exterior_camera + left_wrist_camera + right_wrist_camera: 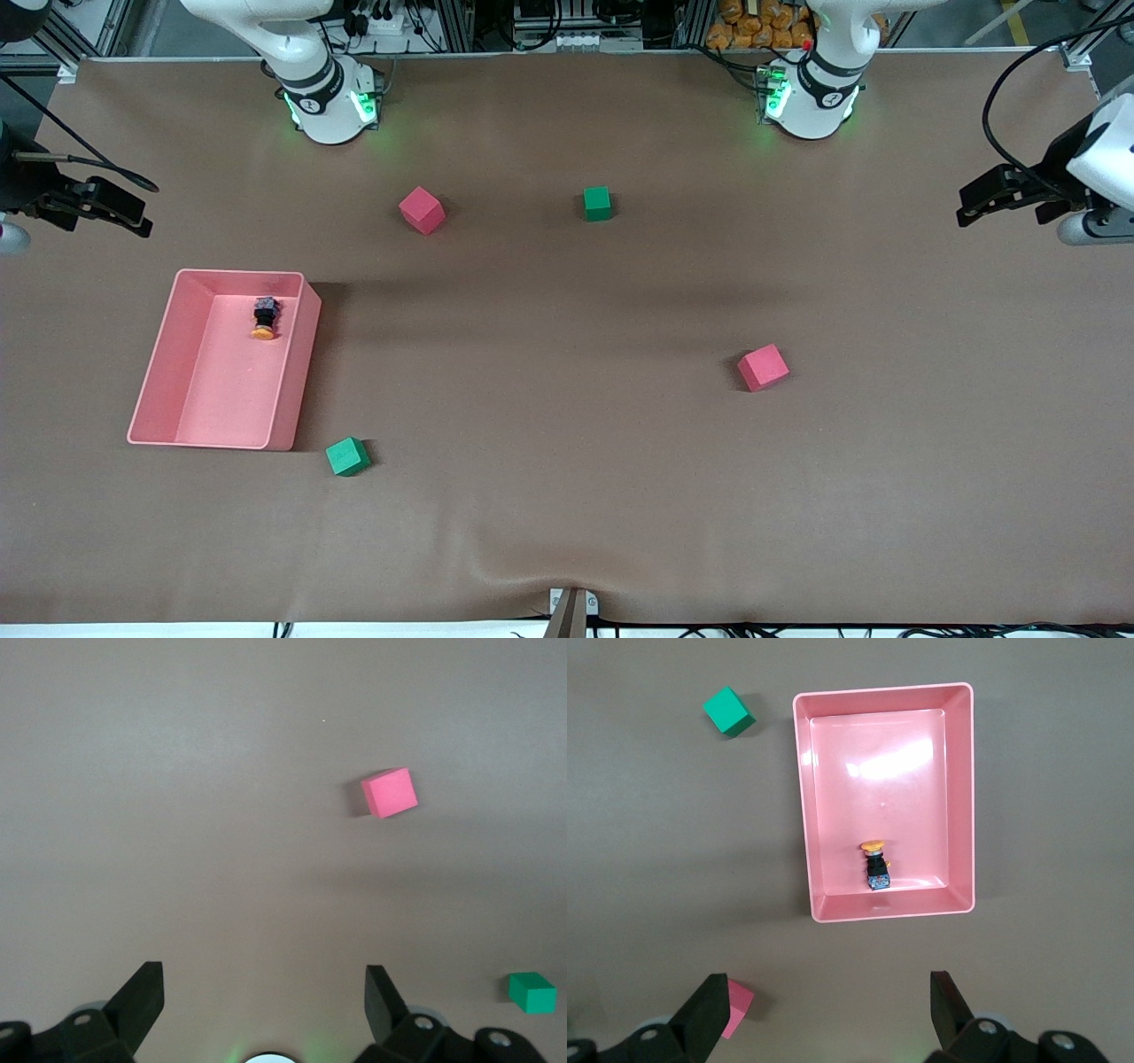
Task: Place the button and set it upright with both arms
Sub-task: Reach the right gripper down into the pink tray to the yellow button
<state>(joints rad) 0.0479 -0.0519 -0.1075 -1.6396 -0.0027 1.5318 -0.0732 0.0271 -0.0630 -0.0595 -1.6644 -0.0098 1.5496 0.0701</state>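
**Button on its side in the pink tray, both tools open and apart from it**

The button [264, 318] lies tipped over inside the pink tray [168, 354], toward the tray's end nearer the robot bases, its orange cap pointing toward the front camera. The right tool [824, 1010] hangs over the table [567, 496] at the right arm's end, fingers spread wide and holding nothing; the tray with the button shows below it, well apart. The left tool [264, 1001] hangs over the left arm's end of the table, likewise open and empty, far from the button. Two red cubes [421, 210] [763, 367] and two green cubes [597, 203] [347, 456] sit scattered on the table.
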